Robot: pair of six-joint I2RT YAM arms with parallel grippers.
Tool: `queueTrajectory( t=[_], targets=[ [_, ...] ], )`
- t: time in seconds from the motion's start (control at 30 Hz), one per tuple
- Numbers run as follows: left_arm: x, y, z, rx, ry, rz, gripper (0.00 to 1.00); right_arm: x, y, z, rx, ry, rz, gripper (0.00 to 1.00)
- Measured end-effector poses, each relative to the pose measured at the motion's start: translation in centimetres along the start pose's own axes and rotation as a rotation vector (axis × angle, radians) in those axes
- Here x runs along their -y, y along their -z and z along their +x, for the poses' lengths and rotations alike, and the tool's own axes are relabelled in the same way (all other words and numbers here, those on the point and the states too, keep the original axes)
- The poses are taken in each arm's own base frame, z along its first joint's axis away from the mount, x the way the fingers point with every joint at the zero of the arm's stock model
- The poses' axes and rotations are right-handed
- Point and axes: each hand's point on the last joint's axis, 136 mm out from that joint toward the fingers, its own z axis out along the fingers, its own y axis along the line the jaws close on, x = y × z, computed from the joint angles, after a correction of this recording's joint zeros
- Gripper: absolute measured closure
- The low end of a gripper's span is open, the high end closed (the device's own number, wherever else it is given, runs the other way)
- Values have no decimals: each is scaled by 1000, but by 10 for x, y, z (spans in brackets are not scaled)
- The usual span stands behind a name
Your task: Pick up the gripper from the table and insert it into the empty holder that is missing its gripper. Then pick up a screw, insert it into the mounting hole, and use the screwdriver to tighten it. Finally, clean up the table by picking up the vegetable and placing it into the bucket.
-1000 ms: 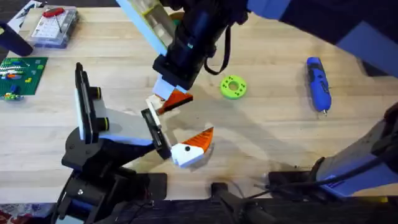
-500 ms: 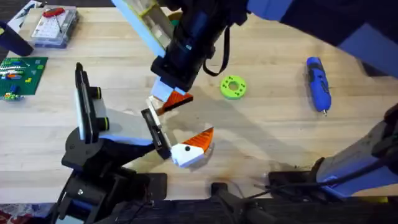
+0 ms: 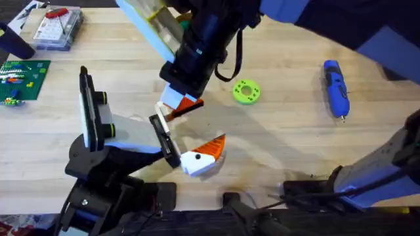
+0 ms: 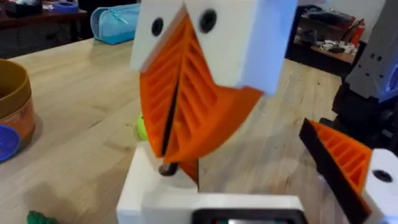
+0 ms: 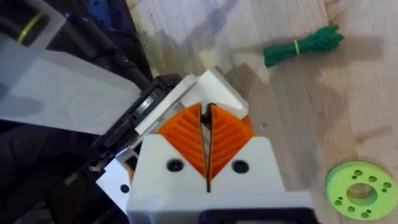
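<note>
Orange ribbed pads (image 5: 183, 134) of my right gripper (image 5: 208, 135) are pinched almost together on a small dark screw. It is held at the white mount of the gripper finger already in the black-and-white printed holder (image 3: 125, 134), not yet seated by my judgement. My hold looks thin, so a skewed push could jam the screw or twist it loose.

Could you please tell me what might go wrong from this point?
The right claw pinches the screw right at the gripper's white mount in the holder. If it goes in tilted, it may jam or slip from the pads. The other orange fingertip beside the holder's plate lies close by and could get bumped.
</note>
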Motion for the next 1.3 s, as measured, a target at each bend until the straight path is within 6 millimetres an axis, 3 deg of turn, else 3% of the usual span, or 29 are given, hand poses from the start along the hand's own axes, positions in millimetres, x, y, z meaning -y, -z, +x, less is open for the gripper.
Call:
queueTrajectory(
  t=[1.3],
  targets=[
    [0, 0, 0, -1, 23, 1, 5, 0, -9, 0, -28, 58, 58, 998]
  ],
)
